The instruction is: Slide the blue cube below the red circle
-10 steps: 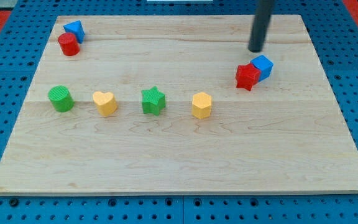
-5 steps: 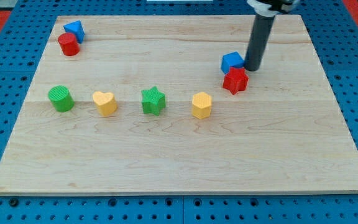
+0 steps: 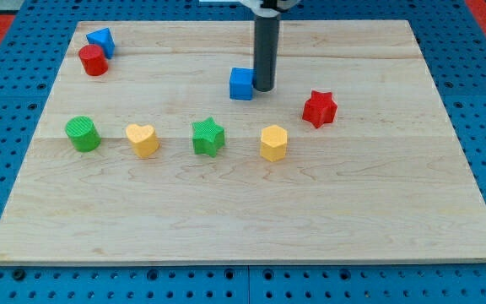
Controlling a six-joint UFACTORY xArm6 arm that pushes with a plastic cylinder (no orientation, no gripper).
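The blue cube sits on the wooden board, a little above the middle. My tip touches the cube's right side. The red circle stands at the view's top left, far to the cube's left. A blue triangular block touches the red circle on its upper right.
A red star lies to the right of my tip. A row runs across the middle: green circle, yellow heart, green star, yellow hexagon.
My tip has moved left, pushing the blue cube away from the red star and toward the board's middle. The red star shifted slightly left, then stayed.
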